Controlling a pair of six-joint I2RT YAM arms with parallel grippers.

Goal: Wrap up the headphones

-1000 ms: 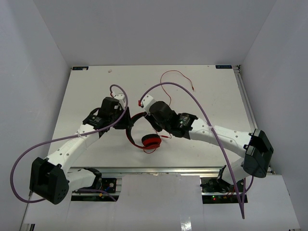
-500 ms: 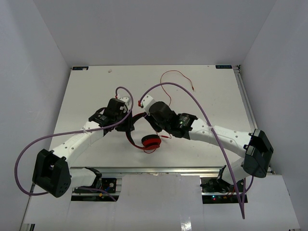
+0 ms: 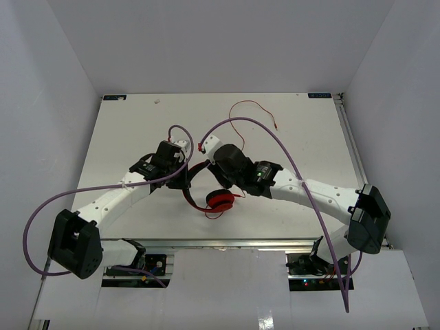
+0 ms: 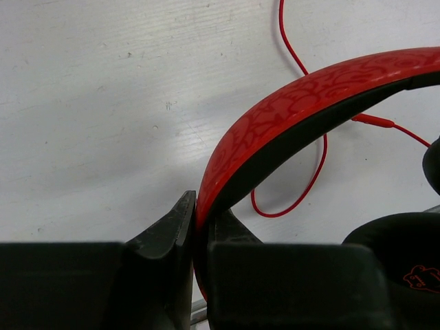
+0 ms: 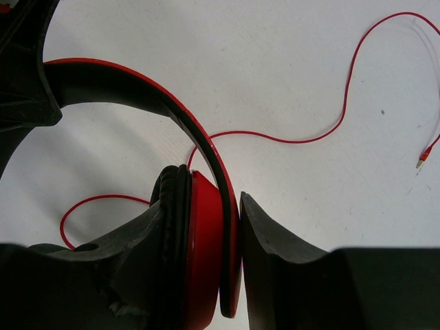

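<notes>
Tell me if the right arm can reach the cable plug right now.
Probably not: the right gripper is clamped on an earcup of the headphones. The plug itself lies uncovered on the table beyond.

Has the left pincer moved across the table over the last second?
Hardly. The left pincer has stayed almost in place over the table, and now clamps the headband of the headphones.

There is one set of headphones (image 3: pixel 220 201), made up of one headband (image 4: pixel 289 110), two earcups (image 5: pixel 206 261), one red cable (image 5: pixel 344 103) and one plug (image 5: pixel 425 159). There is one table (image 3: pixel 137 124). The robot counts two arms, a left arm (image 3: pixel 113 198) and a right arm (image 3: pixel 316 196); two grippers, a left gripper (image 4: pixel 196 227) and a right gripper (image 5: pixel 203 206); and two purple cables (image 3: pixel 346 302).
</notes>
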